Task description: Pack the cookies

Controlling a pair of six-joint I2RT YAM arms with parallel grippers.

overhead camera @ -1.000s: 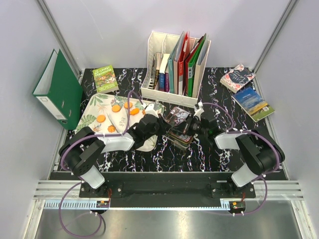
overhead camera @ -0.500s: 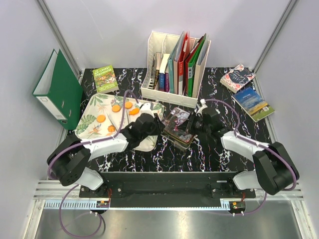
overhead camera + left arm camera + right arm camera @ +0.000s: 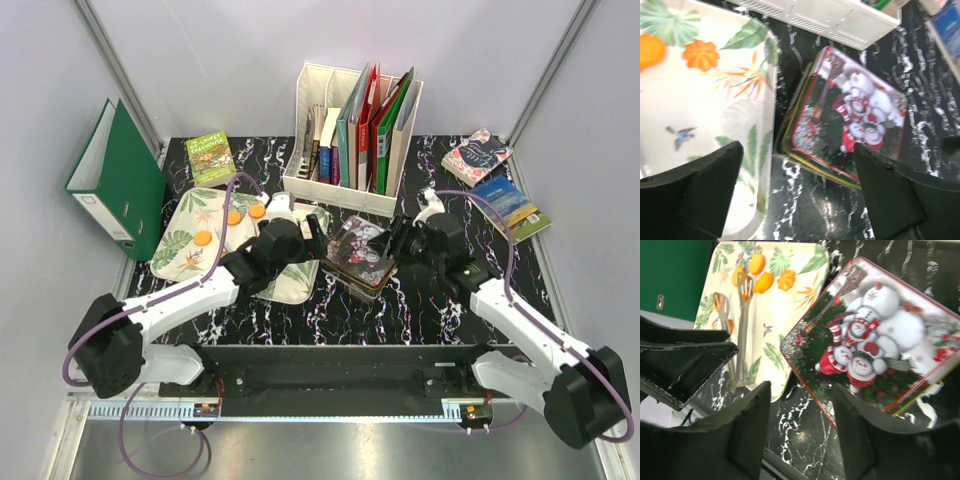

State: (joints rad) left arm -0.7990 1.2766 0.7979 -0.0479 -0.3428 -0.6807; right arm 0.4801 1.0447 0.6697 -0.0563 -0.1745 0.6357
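1. The flat round orange cookies (image 3: 763,282) lie loose on a rectangular white tray printed with green leaves and orange flowers (image 3: 185,250), grouped towards its far end
2. The tray sits on the left half of the black, white-veined marble-look table (image 3: 420,310)
3. A pair of slim metal tongs (image 3: 742,315) lies lengthwise on the tray, its tips among the cookies
4. Just to the right of the tray, with a narrow strip of table between them, stands a rectangular metal tin with a lid showing snowmen in red hats (image 3: 850,115)
5. The lid lies on the tin, and a gold rim shows along its near edge
6. The left gripper (image 3: 797,150) hangs over the gap between tray and tin; its two black fingers (image 3: 700,195) are spread wide, and there is nothing between them
7. The right gripper (image 3: 801,390) hovers at the tin's right side, pointing towards the tray; its fingers (image 3: 747,435) stand apart and grasp nothing
8. Neither gripper touches the cookies, which are well apart from both
9. Behind the tin stands a white slatted file holder (image 3: 340,185) filled with upright coloured folders and books
10. A green lever-arch binder (image 3: 120,180) leans at the left wall, a small green book (image 3: 211,158) lies behind the tray, and two more books (image 3: 495,180) lie at the far right
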